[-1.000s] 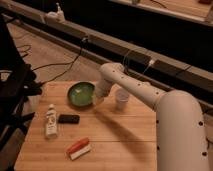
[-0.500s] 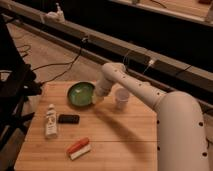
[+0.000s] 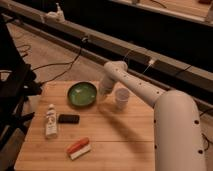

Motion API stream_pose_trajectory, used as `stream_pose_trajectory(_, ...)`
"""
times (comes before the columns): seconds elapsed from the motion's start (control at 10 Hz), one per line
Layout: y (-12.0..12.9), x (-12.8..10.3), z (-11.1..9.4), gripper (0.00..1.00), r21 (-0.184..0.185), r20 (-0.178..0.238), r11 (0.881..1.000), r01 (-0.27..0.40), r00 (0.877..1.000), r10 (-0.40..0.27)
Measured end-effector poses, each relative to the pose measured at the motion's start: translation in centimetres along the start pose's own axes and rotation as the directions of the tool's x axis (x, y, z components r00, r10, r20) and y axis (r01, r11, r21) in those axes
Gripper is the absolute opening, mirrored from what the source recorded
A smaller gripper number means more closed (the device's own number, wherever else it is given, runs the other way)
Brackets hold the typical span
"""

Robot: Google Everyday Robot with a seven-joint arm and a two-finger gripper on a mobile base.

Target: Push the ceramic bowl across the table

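The ceramic bowl [image 3: 82, 94], shallow and green inside with a dark rim, sits near the far edge of the light-wood table [image 3: 115, 145], left of centre. My white arm reaches in from the lower right. My gripper [image 3: 103, 92] hangs just to the right of the bowl's rim, between the bowl and a small white cup [image 3: 121, 97]. It is at or very close to the rim; I cannot tell whether it touches.
A white bottle [image 3: 51, 121] lies at the left, a small black object [image 3: 68, 118] beside it. A red and white packet [image 3: 78, 148] lies near the front. A dark chair [image 3: 12, 100] stands left of the table. Cables run on the floor behind.
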Motion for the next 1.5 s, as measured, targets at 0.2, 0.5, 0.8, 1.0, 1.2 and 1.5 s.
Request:
stream_pose_trajectory(0.2,-0.3,0.9,-0.3,0.00,0.007,-0.033,1.000,-0.026,0.999,0.026)
stream_pose_trajectory(0.5,-0.7,1.6,0.6,0.00,-0.001,-0.048,0.998,-0.055,0.997,0.055)
stream_pose_trajectory(0.8,-1.5,1.2,3.0,0.00,-0.036,-0.046,0.998,-0.055,0.998,0.053)
stream_pose_trajectory(1.0,-2.4,0.4,4.7,0.00,-0.064,-0.044,0.997,-0.035,0.999,0.032)
stream_pose_trajectory(1.2,-3.6,-1.3,6.1,0.00,-0.080,-0.030,0.997,0.000,1.000,-0.003)
stream_pose_trajectory(1.5,-5.4,-4.5,7.8,0.00,-0.089,0.015,0.995,0.055,0.998,-0.053)
